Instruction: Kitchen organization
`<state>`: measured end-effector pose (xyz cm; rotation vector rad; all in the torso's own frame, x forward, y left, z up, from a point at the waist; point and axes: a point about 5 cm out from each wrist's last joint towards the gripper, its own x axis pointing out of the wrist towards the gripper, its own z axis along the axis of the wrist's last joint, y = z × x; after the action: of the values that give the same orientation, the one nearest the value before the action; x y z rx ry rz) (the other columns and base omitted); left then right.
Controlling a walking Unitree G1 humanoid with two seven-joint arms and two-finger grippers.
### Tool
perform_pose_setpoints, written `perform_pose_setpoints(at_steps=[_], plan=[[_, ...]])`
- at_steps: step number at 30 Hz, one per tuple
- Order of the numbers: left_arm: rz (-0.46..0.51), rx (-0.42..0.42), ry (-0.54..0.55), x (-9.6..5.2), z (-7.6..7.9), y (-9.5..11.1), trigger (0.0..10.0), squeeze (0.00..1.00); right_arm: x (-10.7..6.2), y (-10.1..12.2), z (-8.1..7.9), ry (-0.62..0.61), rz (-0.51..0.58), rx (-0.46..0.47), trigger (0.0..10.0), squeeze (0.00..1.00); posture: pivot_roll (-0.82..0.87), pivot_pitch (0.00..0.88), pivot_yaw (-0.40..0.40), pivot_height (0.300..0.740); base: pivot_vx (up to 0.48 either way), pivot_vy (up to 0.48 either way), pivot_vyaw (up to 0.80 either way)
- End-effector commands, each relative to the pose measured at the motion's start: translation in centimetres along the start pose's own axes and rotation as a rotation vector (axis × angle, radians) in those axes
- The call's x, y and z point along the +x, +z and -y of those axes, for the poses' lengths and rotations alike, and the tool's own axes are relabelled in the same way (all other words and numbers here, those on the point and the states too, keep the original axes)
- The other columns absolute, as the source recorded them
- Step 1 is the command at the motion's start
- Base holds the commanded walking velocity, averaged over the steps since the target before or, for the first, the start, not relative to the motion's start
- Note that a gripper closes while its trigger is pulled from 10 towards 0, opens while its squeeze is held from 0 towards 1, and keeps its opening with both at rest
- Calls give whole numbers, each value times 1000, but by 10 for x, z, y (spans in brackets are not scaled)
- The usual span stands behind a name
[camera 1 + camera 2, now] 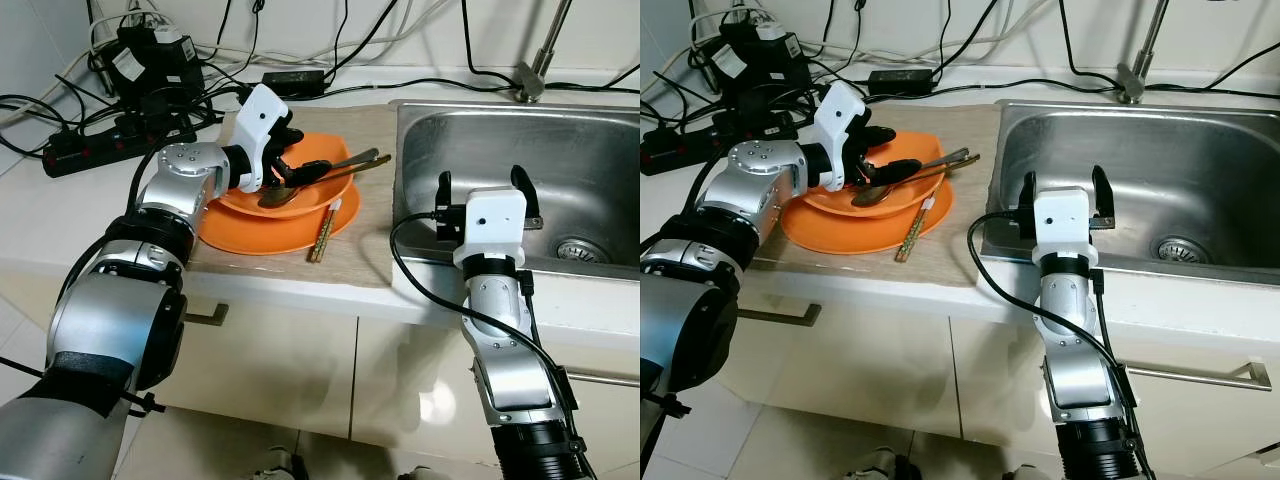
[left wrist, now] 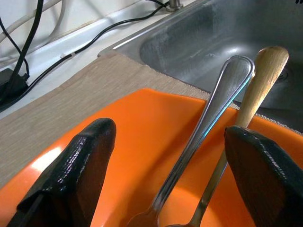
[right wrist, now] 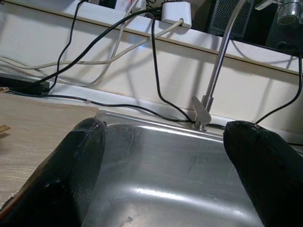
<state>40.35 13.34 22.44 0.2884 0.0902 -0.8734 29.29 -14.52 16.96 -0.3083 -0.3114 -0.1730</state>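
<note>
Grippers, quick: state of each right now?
Left gripper: open, fingers either side of the silver metal spoon lying in the orange plastic bowl, holding nothing.
Right gripper: open, empty, at the stainless steel sink.

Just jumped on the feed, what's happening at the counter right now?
The left end effector hovers open over the stacked orange plates, its fingers straddling a metal spoon and a wooden-handled utensil lying in the top plate. Nothing is gripped yet. The right end effector waits open at the sink edge. Chopsticks rest across the lower plate's rim.
</note>
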Motion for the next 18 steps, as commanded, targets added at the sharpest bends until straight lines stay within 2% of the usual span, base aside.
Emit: perform_pose_setpoints(at_steps=[1, 18], plan=[[-4, 30, -6, 1, -1, 6, 10000, 0, -3, 4, -1, 8, 10, 1, 10000, 0, -107, 22, 113, 707, 0, 0, 0], [-24, 56, -1, 6, 4, 2, 10000, 0, -6, 4, 0, 5, 2, -3, 10000, 0, -115, 33, 117, 707, 0, 0, 0]])
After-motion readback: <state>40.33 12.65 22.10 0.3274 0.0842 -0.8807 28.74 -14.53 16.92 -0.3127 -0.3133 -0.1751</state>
